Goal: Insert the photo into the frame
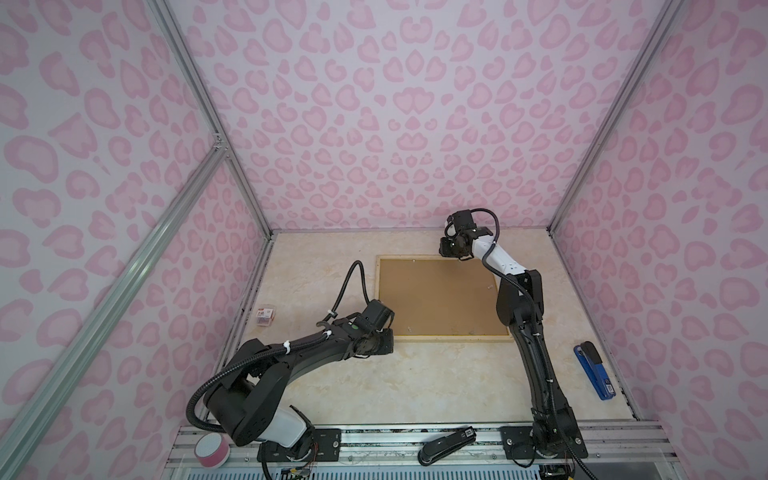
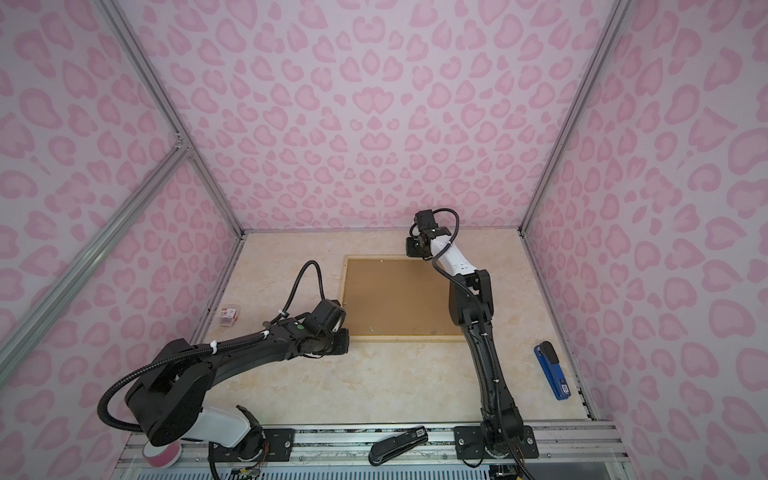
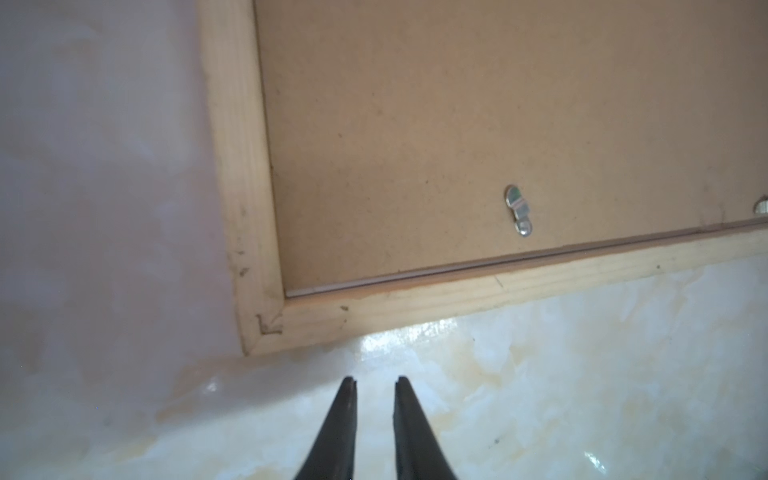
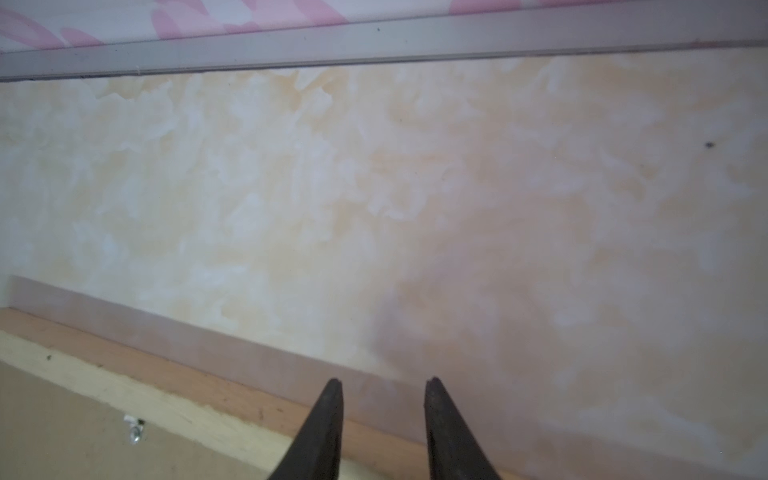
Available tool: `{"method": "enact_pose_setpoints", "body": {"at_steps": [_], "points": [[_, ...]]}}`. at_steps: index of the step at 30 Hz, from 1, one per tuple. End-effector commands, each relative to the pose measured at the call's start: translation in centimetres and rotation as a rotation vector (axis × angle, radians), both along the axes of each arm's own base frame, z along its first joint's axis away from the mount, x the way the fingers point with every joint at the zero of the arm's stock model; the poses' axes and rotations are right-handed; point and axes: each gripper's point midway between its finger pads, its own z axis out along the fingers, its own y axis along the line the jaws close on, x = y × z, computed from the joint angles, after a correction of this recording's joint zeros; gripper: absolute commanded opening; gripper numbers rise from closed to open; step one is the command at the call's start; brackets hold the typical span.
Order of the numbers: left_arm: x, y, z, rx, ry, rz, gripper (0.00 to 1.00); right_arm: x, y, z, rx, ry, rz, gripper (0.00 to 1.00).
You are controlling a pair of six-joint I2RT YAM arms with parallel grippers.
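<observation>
The frame (image 1: 453,338) (image 2: 407,338), of pale wood strips, lies face down on the marble table with a brown backing board (image 1: 440,295) (image 2: 395,295) sitting inside it. The photo is hidden. My left gripper (image 3: 376,380) hovers just off the frame's near-left corner (image 3: 266,328), its jaws a narrow gap apart with nothing between them. A small metal clip (image 3: 517,210) shows on the board. My right gripper (image 4: 384,380) (image 1: 455,251) stands open and empty over the frame's far edge (image 4: 83,378), near its middle.
A blue stapler (image 1: 592,370) lies at the right wall. A black stapler (image 1: 446,444) rests on the front rail, with a pink tape roll (image 1: 212,451) to its left. A small box (image 1: 266,316) sits by the left wall. Patterned walls close in three sides.
</observation>
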Motion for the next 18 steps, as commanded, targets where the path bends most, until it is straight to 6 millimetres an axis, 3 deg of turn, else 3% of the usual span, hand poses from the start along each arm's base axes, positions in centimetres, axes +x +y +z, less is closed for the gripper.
{"method": "enact_pose_setpoints", "body": {"at_steps": [1, 18], "points": [[0.5, -0.2, -0.5, -0.001, 0.004, 0.035, 0.2, -1.3, -0.6, -1.6, -0.02, 0.067, 0.011, 0.35], [5.1, 3.8, -1.1, 0.086, -0.027, 0.158, 0.2, -7.1, -4.0, -1.6, -0.05, 0.131, -0.014, 0.34]]}}
